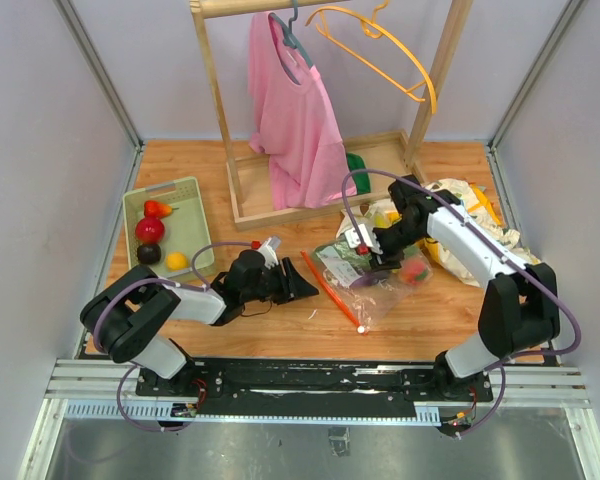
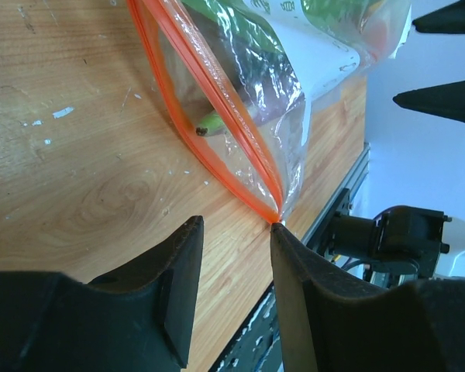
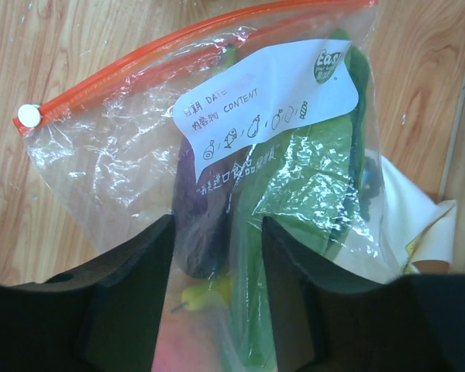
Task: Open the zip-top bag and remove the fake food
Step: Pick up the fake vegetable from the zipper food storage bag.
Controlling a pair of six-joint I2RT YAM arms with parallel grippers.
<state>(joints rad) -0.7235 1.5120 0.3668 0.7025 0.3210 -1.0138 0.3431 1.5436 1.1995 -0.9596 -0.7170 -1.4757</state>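
The zip-top bag (image 1: 375,285) lies on the wooden table, its orange zipper strip (image 1: 325,280) facing left and its mouth slightly parted in the left wrist view (image 2: 217,116). Fake food sits inside: a purple piece (image 3: 198,217), a green piece (image 3: 310,186), a yellow-green piece (image 3: 198,294) and a red piece (image 1: 414,270). My left gripper (image 1: 305,288) is open and empty, its fingertips short of the zipper strip, beside its middle. My right gripper (image 1: 380,258) is open above the bag's bulk (image 3: 217,225), with nothing between its fingers. A white slider (image 3: 29,116) sits at the strip's end.
A pale green tray (image 1: 185,190) at the left holds red (image 1: 150,230), dark (image 1: 148,253) and yellow (image 1: 177,261) fruits. A wooden rack with a pink shirt (image 1: 290,110) stands behind. The dinosaur-print cloth (image 1: 470,200) lies at the right. The table's front rail is close to the left gripper.
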